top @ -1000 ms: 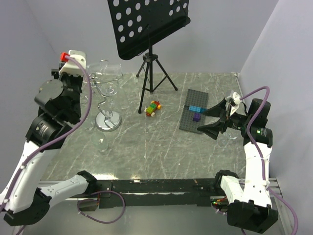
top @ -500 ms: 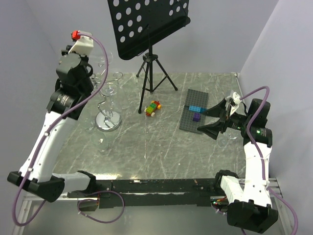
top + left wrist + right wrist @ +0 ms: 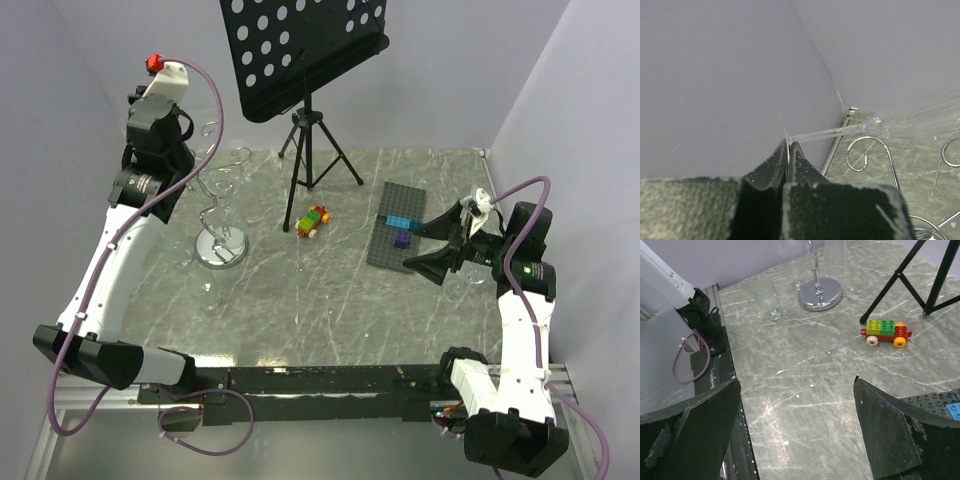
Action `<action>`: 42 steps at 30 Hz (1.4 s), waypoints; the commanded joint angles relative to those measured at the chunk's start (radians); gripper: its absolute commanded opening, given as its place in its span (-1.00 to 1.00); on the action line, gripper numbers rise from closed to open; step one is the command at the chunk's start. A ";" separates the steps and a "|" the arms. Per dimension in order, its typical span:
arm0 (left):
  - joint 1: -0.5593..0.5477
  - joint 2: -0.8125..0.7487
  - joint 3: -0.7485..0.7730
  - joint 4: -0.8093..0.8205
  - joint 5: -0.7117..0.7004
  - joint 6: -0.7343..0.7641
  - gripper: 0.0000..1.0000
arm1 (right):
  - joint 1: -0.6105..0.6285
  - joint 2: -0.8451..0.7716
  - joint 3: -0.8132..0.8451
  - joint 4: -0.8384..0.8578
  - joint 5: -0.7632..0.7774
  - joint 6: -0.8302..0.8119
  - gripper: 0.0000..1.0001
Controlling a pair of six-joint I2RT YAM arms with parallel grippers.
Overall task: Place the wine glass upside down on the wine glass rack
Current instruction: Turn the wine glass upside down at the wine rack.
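Holding the wine glass by its foot end, the left claw is pinched shut at the upper left of the overhead view, above the wine glass rack. By my judgement, hanging it is not yet done. The right claw gapes empty over the bench.

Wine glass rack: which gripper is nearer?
Left. Left gripper, shut on the wine glass stem, is at the rack hooks; right gripper sits open far across, beside the grey baseplate.
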 commanded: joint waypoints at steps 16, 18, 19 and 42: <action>0.017 -0.031 -0.082 0.042 0.030 0.099 -0.98 | 0.009 -0.028 -0.001 0.049 -0.141 -0.002 1.00; 0.017 -0.026 -0.070 0.014 0.049 0.096 -0.98 | 0.007 -0.028 -0.001 0.051 -0.141 0.000 1.00; 0.017 -0.028 -0.067 -0.001 0.071 0.090 -0.98 | 0.007 -0.029 -0.001 0.051 -0.141 -0.002 1.00; -0.008 0.118 0.085 -0.122 0.141 0.153 -0.99 | 0.007 -0.025 -0.006 0.065 -0.149 0.012 1.00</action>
